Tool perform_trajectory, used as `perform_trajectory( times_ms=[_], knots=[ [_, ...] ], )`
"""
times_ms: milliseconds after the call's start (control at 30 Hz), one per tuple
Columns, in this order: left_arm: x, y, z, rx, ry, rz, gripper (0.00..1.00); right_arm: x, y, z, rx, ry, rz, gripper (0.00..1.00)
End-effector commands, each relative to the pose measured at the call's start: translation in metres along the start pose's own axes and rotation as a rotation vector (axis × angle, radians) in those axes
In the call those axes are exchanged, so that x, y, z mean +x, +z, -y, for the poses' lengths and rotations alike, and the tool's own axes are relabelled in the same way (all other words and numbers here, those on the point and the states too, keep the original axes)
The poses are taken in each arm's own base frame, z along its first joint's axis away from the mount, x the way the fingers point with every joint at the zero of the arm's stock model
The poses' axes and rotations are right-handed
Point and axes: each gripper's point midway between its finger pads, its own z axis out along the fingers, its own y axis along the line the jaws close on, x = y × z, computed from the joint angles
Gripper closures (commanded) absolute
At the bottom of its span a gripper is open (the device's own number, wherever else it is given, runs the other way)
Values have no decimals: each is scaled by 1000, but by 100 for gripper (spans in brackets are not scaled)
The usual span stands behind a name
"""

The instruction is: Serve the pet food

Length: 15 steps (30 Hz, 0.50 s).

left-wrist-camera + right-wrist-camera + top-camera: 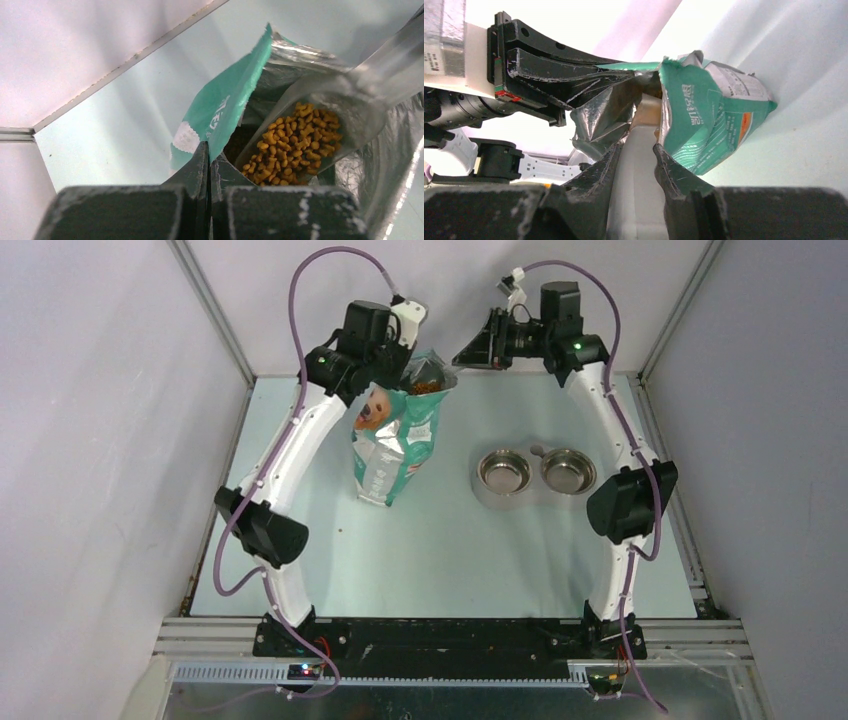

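Well, my left hand (207, 152) pinches the bag (220, 110) rim, my right hand (638, 146) seems clamped on the scoop (372, 82), so a rim snag could spill the pet food (295, 145).

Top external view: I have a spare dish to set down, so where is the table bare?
The widest bare table is the near half, in front of the bag and steel bowls. A narrower strip runs between bag and bowls. Crowded: the far edge, where left gripper pinches the bag's rim and right gripper holds the scoop in its mouth.
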Motion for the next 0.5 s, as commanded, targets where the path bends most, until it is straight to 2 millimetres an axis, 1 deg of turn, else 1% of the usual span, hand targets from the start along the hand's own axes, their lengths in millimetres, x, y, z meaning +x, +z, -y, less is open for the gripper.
perform_trajectory(
  times_ms=[0,133,267,433,467],
  knots=[
    [-74,-53,-24,-74,-2,279,100,-20,-16,5,11,29,40,100],
    [-75,-55,-25,-73,7,275,100,-21,-19,5,-20,60,40,100],
    [-72,-53,-22,-57,24,262,100,-19,-16,6,-65,147,26,100],
    [-66,-56,-20,-57,81,229,100,-30,-16,3,-115,262,50,100],
    [-67,-58,-19,-60,101,229,100,-32,-16,3,-114,272,61,100]
  ],
)
